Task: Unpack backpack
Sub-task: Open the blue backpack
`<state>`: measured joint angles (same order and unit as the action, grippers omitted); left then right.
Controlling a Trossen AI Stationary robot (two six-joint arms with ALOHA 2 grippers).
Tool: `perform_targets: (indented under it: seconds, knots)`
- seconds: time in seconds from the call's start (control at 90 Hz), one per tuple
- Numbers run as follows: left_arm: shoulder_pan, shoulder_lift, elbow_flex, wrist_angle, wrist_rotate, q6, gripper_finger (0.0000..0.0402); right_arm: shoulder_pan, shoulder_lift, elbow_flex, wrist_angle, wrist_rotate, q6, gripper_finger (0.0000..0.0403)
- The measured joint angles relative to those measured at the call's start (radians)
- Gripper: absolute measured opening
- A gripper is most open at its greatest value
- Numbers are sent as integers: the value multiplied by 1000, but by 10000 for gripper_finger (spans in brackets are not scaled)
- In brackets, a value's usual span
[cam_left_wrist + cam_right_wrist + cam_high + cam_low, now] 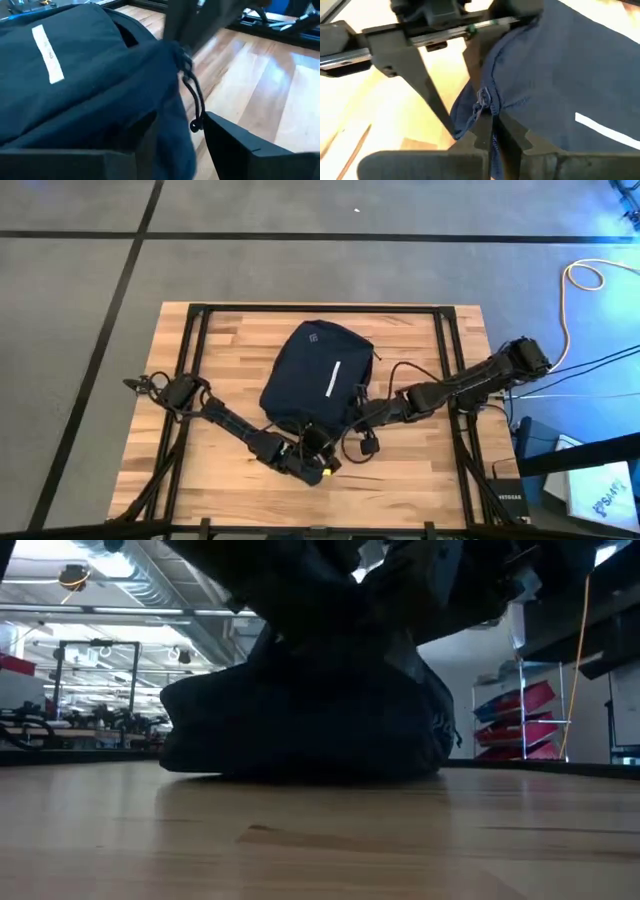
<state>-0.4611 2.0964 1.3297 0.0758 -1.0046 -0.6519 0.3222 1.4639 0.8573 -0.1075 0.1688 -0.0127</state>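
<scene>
Nearest me, my left gripper sat at the front edge of the backpack, its fingers spread wide with a fold of the dark navy fabric and a black cord pull lying between them. Just beside it, my right gripper had its fingers pinched together on the backpack's zipper seam at the front right corner. Beyond them the backpack lay flat and slumped near the middle of the wooden table, a soft rounded rectangle with a white stripe down its front and a small pale logo near its far end.
</scene>
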Motion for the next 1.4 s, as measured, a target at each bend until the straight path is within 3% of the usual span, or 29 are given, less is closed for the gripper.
perform_targets:
  seconds: [0.778, 1.0, 1.133, 1.4]
  knots:
    - [31, 6, 0, 52, 104, 40, 146, -2, 0, -1, -25, 64, -47, 0]
    - [53, 6, -1, 139, 223, 103, 145, -2, 0, -1, -28, 62, -47, 1]
    - [52, 6, -1, 142, 224, 124, 121, -2, 0, -1, -29, 58, -46, 0]
    - [52, 6, -1, 132, 209, 129, 35, -2, 0, -1, -29, 58, -45, 1]
